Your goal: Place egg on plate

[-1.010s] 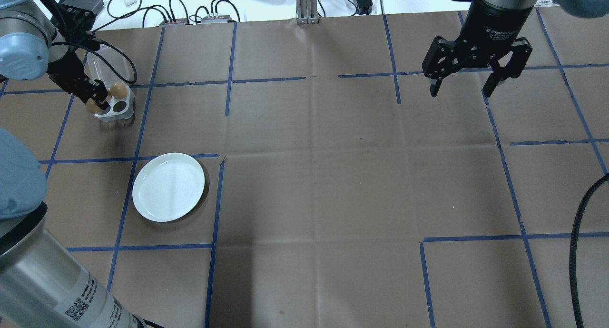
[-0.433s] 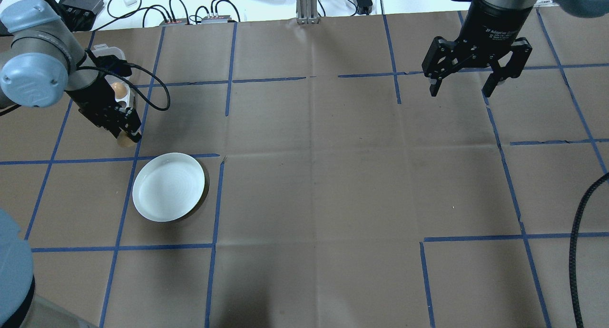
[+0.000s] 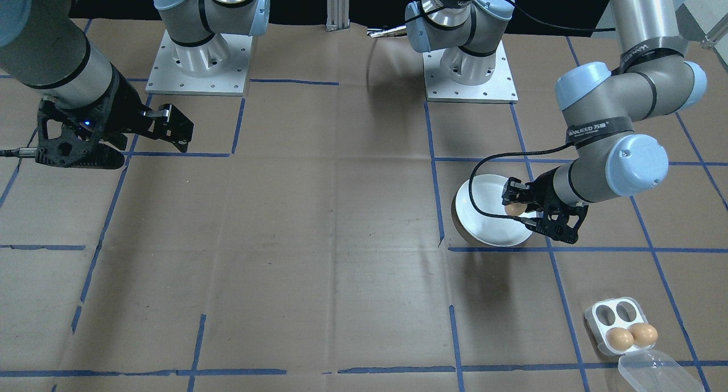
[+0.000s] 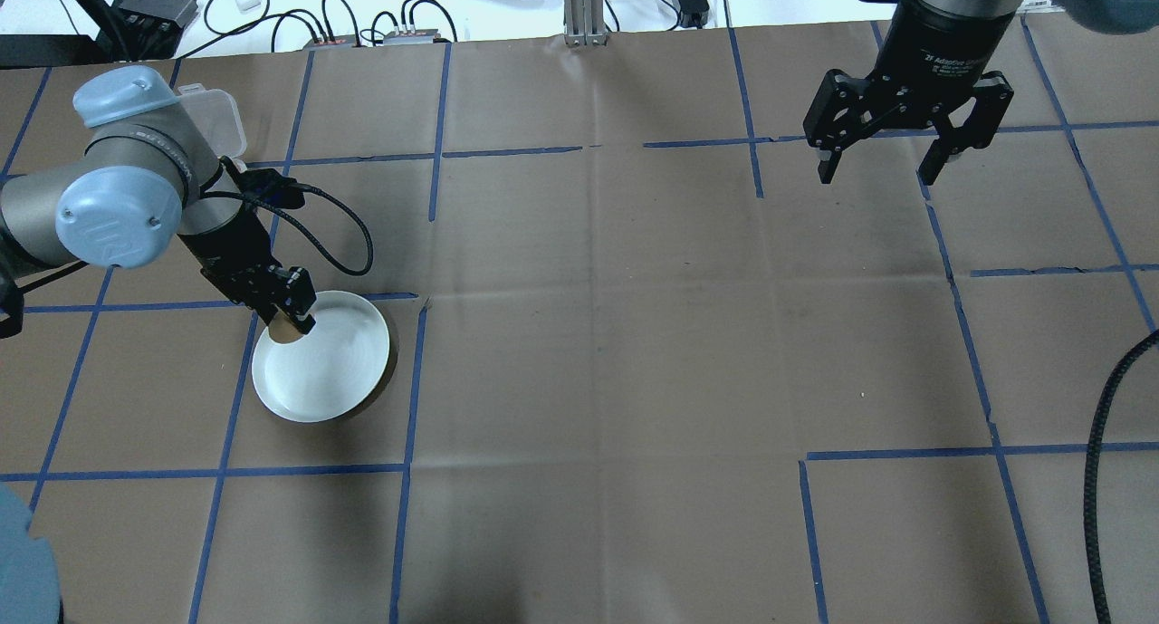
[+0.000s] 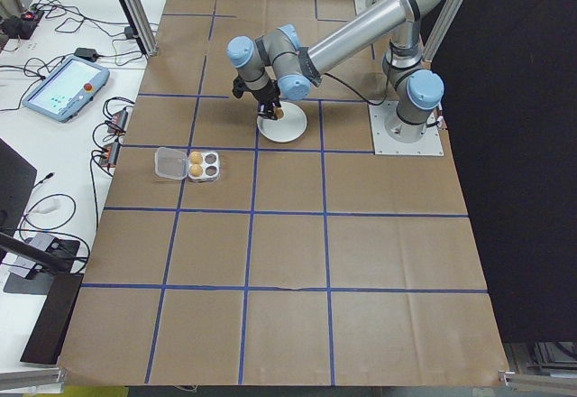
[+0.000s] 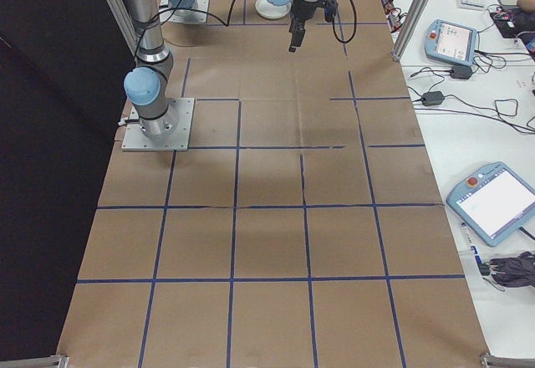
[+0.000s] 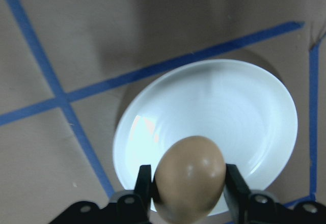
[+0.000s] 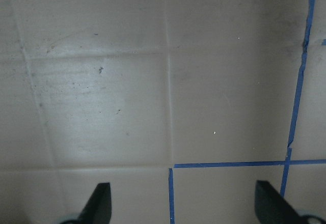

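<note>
I hold a brown egg [image 7: 189, 179] in my left gripper [image 7: 188, 183]. My two fingers [image 7: 144, 186] press on its two sides, so the egg sits tight between them. Its long way runs up and down in my wrist camera, with the round end poking out toward the plate.

The white plate [image 4: 344, 379] lies right under my left gripper [image 4: 292, 321]. From overhead, the egg [image 4: 288, 332] hangs over the plate's back left part, close to the rim and not over the middle. In my wrist camera the egg also sits over the near rim of the plate [image 7: 244, 107], and most of the white dish lies farther out in front of me. I think I should slide a bit more toward the middle and then go down, so the egg does not roll off the low rim. The egg is several centimetres above the plate.

My right gripper [image 4: 886, 158] is far away on the other side of the surface, spread wide with nothing in it. My left arm is the near one, so this job is mine.
</note>
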Robot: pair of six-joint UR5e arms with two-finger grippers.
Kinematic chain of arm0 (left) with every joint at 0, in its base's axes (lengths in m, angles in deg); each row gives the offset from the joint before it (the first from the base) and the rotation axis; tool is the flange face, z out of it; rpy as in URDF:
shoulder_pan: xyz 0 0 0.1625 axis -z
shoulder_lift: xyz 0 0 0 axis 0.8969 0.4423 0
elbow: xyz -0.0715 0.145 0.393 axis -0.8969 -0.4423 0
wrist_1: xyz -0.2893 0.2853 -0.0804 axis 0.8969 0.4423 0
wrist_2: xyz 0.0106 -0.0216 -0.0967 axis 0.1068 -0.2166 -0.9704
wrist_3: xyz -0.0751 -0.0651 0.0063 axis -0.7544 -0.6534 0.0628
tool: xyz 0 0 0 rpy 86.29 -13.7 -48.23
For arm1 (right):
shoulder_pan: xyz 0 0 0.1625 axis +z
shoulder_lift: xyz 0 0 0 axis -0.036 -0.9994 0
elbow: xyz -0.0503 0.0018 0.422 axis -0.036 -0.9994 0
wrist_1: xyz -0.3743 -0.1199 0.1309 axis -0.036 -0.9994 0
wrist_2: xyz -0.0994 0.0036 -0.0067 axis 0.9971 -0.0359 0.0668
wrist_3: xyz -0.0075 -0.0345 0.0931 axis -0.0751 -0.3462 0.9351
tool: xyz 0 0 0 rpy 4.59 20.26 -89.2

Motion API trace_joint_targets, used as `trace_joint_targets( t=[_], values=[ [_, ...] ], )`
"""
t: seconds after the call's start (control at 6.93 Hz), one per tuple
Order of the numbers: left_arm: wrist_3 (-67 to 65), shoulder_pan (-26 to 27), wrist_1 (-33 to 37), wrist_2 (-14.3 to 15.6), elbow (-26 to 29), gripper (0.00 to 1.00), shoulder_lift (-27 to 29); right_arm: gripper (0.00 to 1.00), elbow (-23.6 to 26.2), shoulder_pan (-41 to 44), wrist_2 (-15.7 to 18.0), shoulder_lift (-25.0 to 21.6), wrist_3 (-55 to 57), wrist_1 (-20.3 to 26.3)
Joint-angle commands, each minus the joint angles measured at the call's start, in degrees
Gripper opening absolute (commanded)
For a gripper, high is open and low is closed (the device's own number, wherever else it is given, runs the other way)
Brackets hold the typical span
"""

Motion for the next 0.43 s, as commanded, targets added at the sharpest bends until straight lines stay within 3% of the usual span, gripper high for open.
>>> trace_joint_targets(
  t=[0.0, 0.14, 0.29],
  values=[
    [0.07, 0.31, -0.11, -0.02, -1.46, 0.85, -0.09, 1.00, 0.00, 0.00, 0.02, 0.07, 0.00, 0.00],
    [0.07, 0.31, -0.11, -0.02, -1.37, 0.94, 0.00, 1.00, 0.00, 0.00, 0.02, 0.07, 0.00, 0.00],
    [0.42, 0.13, -0.37, 0.07, -0.15, 0.95, -0.09, 1.00, 0.00, 0.00, 0.02, -0.02, 0.00, 0.00]
  ],
)
